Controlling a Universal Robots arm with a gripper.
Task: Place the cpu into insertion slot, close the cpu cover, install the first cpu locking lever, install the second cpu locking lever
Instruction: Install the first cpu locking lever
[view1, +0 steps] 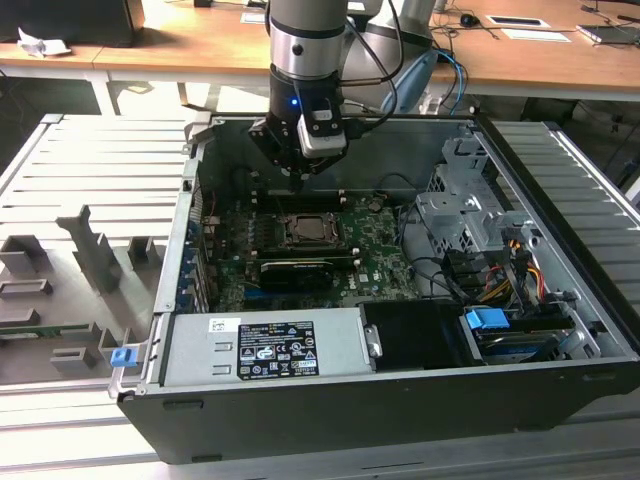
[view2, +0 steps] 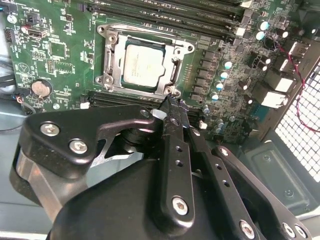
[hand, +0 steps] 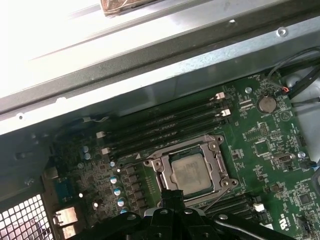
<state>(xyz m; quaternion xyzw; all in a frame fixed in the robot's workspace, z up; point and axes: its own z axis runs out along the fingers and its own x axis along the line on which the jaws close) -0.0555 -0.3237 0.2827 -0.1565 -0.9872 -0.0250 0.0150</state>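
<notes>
The cpu (view2: 144, 64) (hand: 190, 172) (view1: 303, 230), a pale silver square, lies flat in the insertion slot (view2: 173, 71) on the green motherboard. The grey metal cpu cover (view2: 113, 65) (hand: 158, 166) lies down around it, with the chip showing through its window. A thin metal lever (hand: 220, 195) runs slanted beside the socket. My gripper (view2: 172, 102) (hand: 172, 194) (view1: 303, 186) hovers just above one edge of the socket. Its black fingers (view2: 176, 150) are shut tip to tip, and I see nothing held between them.
Long memory slots (view2: 165, 10) (hand: 160, 125) run along the socket's far side. A coin battery (view2: 41, 88) sits on the board. In the exterior view a black card (view1: 295, 272), a grey power supply (view1: 265, 345), a drive cage (view1: 465, 215) and the case walls ring the board.
</notes>
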